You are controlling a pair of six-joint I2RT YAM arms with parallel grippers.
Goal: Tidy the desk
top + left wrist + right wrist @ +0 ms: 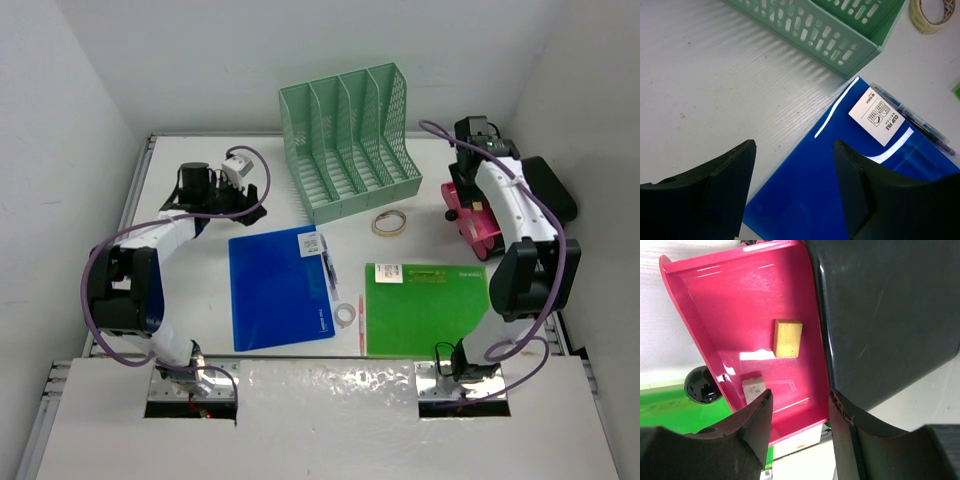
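Note:
The white desk point(205, 300) carries a blue clip file point(280, 288) and a green folder point(425, 305). My left gripper point(245, 205) hangs open over the blue clip file's point(840, 200) far corner, and nothing sits between its fingers point(794, 150). At the right edge stands a magenta tray point(475, 225). In the right wrist view the magenta tray point(740, 305) holds a yellow eraser point(788, 338) and a white eraser point(753, 385). My right gripper point(802, 425) stands open over the tray's near corner, gripping nothing. Its place in the top view is about point(463, 175).
A mint-green slotted file rack point(350, 140) stands at the back centre. A tape roll point(390, 223) lies before it, a smaller roll point(345, 313) between the folders. Pens lie beside the blue file. A black case point(555, 190) sits beside the tray.

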